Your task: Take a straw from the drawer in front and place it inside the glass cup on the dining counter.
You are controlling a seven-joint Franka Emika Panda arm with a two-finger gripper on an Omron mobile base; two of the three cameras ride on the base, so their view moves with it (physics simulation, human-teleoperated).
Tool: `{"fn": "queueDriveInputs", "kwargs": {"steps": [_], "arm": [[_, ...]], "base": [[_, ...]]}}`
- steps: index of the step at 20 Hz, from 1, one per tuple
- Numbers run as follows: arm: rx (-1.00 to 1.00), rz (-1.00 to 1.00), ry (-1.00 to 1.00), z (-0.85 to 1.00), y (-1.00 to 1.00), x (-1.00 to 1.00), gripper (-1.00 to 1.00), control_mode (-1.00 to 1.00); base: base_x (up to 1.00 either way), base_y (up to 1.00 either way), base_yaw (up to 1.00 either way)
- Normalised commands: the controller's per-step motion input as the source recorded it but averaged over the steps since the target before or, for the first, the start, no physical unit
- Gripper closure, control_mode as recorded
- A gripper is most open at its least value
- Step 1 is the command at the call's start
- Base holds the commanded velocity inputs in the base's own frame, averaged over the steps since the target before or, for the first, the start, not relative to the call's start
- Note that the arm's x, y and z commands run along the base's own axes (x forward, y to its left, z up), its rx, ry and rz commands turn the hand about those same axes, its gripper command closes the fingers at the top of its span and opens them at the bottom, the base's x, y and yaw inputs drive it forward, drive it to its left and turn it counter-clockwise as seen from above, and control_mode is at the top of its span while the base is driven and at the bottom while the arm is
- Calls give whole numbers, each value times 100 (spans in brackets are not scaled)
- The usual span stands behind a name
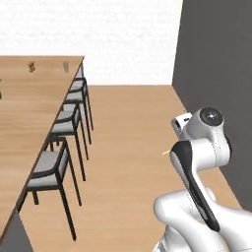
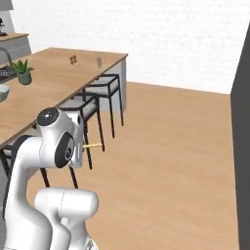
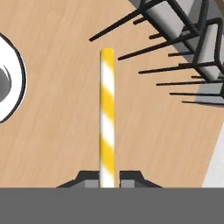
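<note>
My gripper [image 3: 108, 177] is shut on a yellow-and-white striped straw [image 3: 107, 113], which sticks straight out from between the dark fingertips [image 3: 131, 177] over the wood floor. A short tip of the straw [image 2: 93, 145] pokes out beside the arm in the right base view, and the straw's end [image 1: 166, 153] shows in the left base view too. The glass cup [image 1: 65, 67] [image 2: 99, 62] stands upright near the far end of the dining counter [image 1: 29, 113] [image 2: 53, 78], well away from the hand. The drawer is out of view.
Black-legged stools [image 1: 59, 128] [image 2: 105, 88] [image 3: 188, 26] line the counter's near side. A small brown shaker [image 2: 72, 60] stands near the cup, with a potted plant [image 2: 23, 72] and a bowl [image 2: 2, 92] further along. A dark wall [image 1: 216, 59] rises to the right of the open floor [image 2: 171, 161].
</note>
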Motion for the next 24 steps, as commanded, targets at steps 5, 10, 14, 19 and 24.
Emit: {"fn": "queueDriveInputs", "kwargs": {"steps": [5, 10, 14, 19, 24], "arm": [[0, 0, 0, 0, 0, 0, 100, 100], [0, 0, 0, 0, 0, 0, 100, 100], [0, 0, 0, 0, 0, 0, 100, 100], [0, 0, 0, 0, 0, 0, 100, 100], [0, 0, 0, 0, 0, 0, 100, 100]], "base": [[100, -57, 38], [100, -60, 41], [100, -71, 40], [100, -82, 40], [98, -91, 37]]}}
